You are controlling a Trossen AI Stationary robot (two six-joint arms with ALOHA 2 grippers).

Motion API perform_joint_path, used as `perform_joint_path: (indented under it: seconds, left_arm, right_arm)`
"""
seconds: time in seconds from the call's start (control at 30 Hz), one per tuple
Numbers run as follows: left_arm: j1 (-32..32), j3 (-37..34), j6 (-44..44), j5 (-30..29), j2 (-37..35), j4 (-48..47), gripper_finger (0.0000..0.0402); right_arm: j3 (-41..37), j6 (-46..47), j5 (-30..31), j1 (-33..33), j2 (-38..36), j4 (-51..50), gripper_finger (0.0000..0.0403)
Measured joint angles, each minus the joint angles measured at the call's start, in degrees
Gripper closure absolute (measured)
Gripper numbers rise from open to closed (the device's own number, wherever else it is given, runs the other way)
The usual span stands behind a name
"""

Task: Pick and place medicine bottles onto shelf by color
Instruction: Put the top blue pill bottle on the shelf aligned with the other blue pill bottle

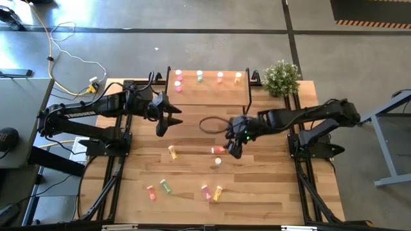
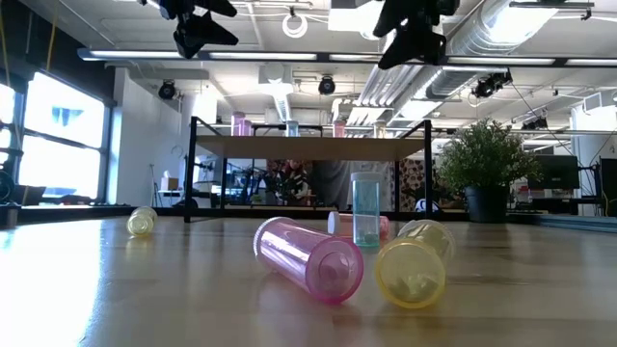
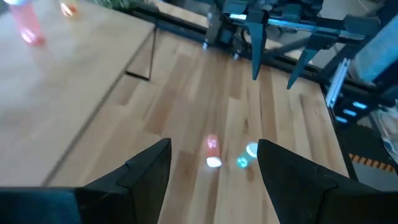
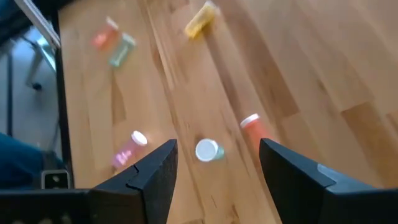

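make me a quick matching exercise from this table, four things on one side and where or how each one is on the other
Things:
1. potted plant
2. red-orange bottle
3. green bottle
4. left gripper

Places or states:
A. standing upright on the tabletop
B. open, empty, near the shelf's front left corner
C. at the table's far right corner
D. lying on its side beside the right gripper

Pairs: 1-C, 2-D, 3-A, 4-B
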Motion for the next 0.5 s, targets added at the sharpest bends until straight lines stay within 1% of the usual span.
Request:
perform_joint_path:
  seconds: [0.27,0.5]
  left_arm:
    - [-2.9,-0.5,-0.4,0.0,0.0,-0.7,0.0172]
    - [-3.5,-0.5,-0.3,-0.1,0.0,-1.8,0.0172]
  right_arm:
    - [0.0,-0.6,1.2,5.3,7.1,1.6,0.0187]
    - [0.0,-2.2,1.5,7.1,14.8,5.6,0.0187]
